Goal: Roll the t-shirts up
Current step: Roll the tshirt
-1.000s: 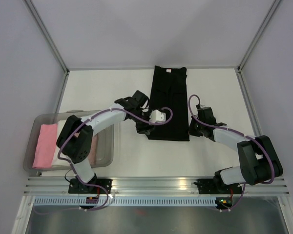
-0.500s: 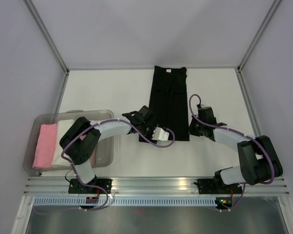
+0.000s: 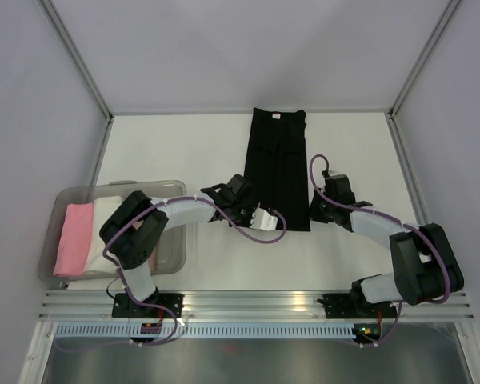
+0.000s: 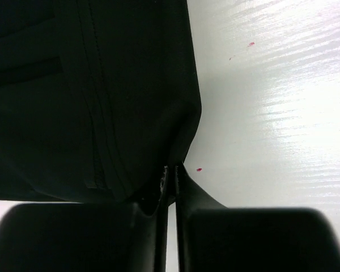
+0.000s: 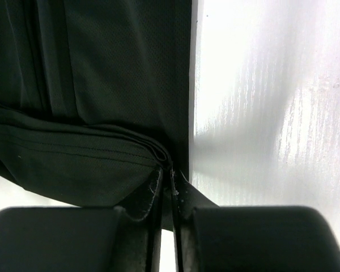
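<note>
The black t-shirt (image 3: 277, 156) lies flat as a long folded strip in the middle of the table, with its neck label at the far end. My left gripper (image 3: 250, 222) is at the strip's near left corner. In the left wrist view its jaws (image 4: 171, 170) are shut on the corner of the black t-shirt (image 4: 73, 85). My right gripper (image 3: 312, 218) is at the near right corner. There its jaws (image 5: 171, 170) pinch a folded edge of the black t-shirt (image 5: 102, 68), which bunches up at the tips.
A clear plastic bin (image 3: 120, 186) stands at the near left and holds a pink t-shirt (image 3: 74, 238) and a white one (image 3: 104, 218). The left arm's elbow hangs over the bin. Metal frame posts and grey walls close off the table's sides and back.
My left gripper has come down onto the strip's near left corner and has shut there. The right arm has stayed at the near right corner.
</note>
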Robot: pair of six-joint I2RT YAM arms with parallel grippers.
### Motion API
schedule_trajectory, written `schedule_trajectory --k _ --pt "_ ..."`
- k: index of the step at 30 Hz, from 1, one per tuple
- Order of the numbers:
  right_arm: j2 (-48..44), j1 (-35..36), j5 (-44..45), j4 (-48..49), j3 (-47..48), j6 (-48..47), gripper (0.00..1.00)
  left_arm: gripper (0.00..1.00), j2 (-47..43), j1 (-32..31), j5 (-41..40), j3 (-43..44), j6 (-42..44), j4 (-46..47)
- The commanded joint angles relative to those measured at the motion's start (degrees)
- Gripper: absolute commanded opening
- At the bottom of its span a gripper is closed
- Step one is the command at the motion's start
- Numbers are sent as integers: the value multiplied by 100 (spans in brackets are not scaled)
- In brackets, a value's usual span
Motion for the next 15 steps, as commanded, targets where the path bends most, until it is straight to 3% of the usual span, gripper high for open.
schedule_trajectory --k 1,2,6,8,15 --pt "-318 -83 -64 17 273 -335 18 3 92 -23 -51 -56 121 164" --pt "-380 -92 -64 -53 308 -449 28 2 84 -23 -51 -47 86 156" --pt "-1020 -101 -178 -54 458 -1439 42 2 22 100 71 329 -334 -124" --pt "-1380 -109 -520 -10 441 -1915 47 2 -4 144 352 532 -528 -520" --pt "-2032 -92 -2217 -738 107 -4929 50 2 48 434 1152 1095 -872 -1373"
